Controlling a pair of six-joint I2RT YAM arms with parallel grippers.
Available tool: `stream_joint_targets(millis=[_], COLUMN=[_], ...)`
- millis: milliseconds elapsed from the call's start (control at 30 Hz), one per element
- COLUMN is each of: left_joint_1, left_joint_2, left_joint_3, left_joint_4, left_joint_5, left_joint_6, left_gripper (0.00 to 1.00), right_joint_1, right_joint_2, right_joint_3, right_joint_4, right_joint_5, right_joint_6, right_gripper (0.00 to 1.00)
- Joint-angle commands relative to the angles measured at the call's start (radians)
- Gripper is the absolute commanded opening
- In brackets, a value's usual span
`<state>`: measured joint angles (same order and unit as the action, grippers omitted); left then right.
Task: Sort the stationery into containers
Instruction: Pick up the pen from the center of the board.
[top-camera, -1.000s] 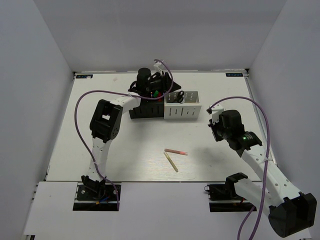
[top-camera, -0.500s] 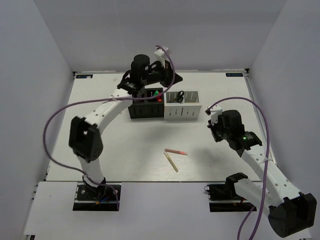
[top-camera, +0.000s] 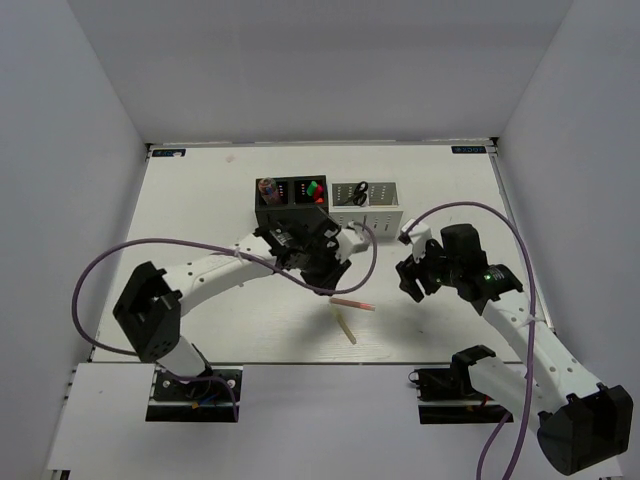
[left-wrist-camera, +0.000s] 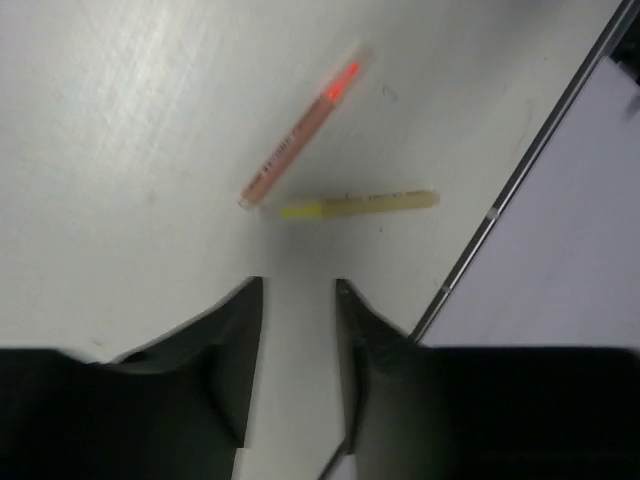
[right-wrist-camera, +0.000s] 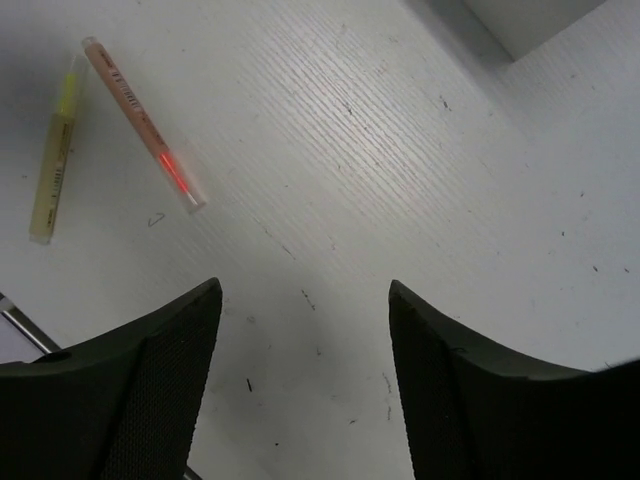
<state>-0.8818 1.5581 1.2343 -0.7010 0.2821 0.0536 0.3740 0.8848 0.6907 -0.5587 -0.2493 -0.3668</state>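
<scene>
- White table (top-camera: 200, 200) carrying four-cube holder row (top-camera: 365, 225).
- Pink stick (top-camera: 352, 303), pale stick (top-camera: 343, 324): loose, unsorted, before holder row.
- Left gripper (left-wrist-camera: 298, 290), right gripper (right-wrist-camera: 305, 295): jaws apart, empty, apparently aimed for pickup.

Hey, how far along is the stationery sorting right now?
Mostly done: some items stand in a black cube of the containers, the scissors in a white one. In hand: nothing; the left gripper and right gripper are both open and empty. Left: the pink stick and the pale stick, lying close together on the table.
</scene>
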Motion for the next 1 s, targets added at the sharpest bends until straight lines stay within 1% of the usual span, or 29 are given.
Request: stream_joint_targets(millis=[0,67,100,167,200,233,267,300,333,400,433,467,567,700,967], left_joint_1=[-0.032,-0.037,-0.042,-0.057,-0.059,-0.060,-0.071,-0.072,-0.075,-0.080,-0.082,-0.082,-0.082,-0.100,-0.160], left_joint_2=[-0.003,0.051,0.075,0.114,0.135,0.141,0.149,0.173,0.183,0.216,0.223,0.241,0.286,0.326,0.398], left_joint_3=[-0.004,0.013,0.023,0.056,0.079,0.085,0.091,0.106,0.111,0.125,0.134,0.149,0.180,0.203,0.206], left_joint_4=[-0.032,-0.034,-0.031,-0.035,-0.035,-0.028,-0.023,-0.020,-0.011,-0.006,-0.005,-0.003,0.000,0.015,0.049], left_joint_5=[-0.018,-0.012,-0.018,-0.029,-0.034,-0.041,-0.037,-0.026,-0.021,-0.012,-0.009,-0.001,0.022,0.029,-0.078], left_joint_6=[0.107,0.133,0.153,0.173,0.187,0.193,0.212,0.224,0.235,0.250,0.259,0.264,0.264,0.267,0.279], left_gripper=[0.31,0.21,0.20,0.28,0.35,0.42,0.44,0.50,0.53,0.57,0.61,0.61,0.62,0.62,0.60], right_joint_1=[-0.004,-0.010,-0.007,-0.009,-0.010,-0.012,-0.012,-0.012,-0.014,-0.014,-0.017,-0.018,-0.026,-0.029,-0.038], right_joint_2=[-0.015,-0.015,-0.012,-0.012,-0.012,-0.012,-0.012,-0.012,-0.012,-0.015,-0.023,-0.024,-0.032,-0.030,-0.040], right_joint_3=[0.006,0.000,-0.002,0.000,-0.002,0.001,0.000,0.000,0.001,0.004,0.004,0.009,0.009,0.012,0.016], right_joint_4=[-0.020,-0.018,-0.020,-0.021,-0.021,-0.024,-0.020,-0.024,-0.020,-0.029,-0.030,-0.035,-0.036,-0.041,-0.046], right_joint_5=[-0.036,-0.039,-0.041,-0.039,-0.041,-0.038,-0.036,-0.036,-0.031,-0.024,-0.025,-0.021,-0.018,-0.016,-0.004], right_joint_6=[-0.041,-0.050,-0.050,-0.054,-0.057,-0.057,-0.057,-0.055,-0.058,-0.061,-0.063,-0.067,-0.069,-0.072,-0.073], right_gripper=[0.70,0.63,0.52,0.43,0.41,0.41,0.41,0.42,0.44,0.50,0.57,0.59,0.60,0.60,0.60])
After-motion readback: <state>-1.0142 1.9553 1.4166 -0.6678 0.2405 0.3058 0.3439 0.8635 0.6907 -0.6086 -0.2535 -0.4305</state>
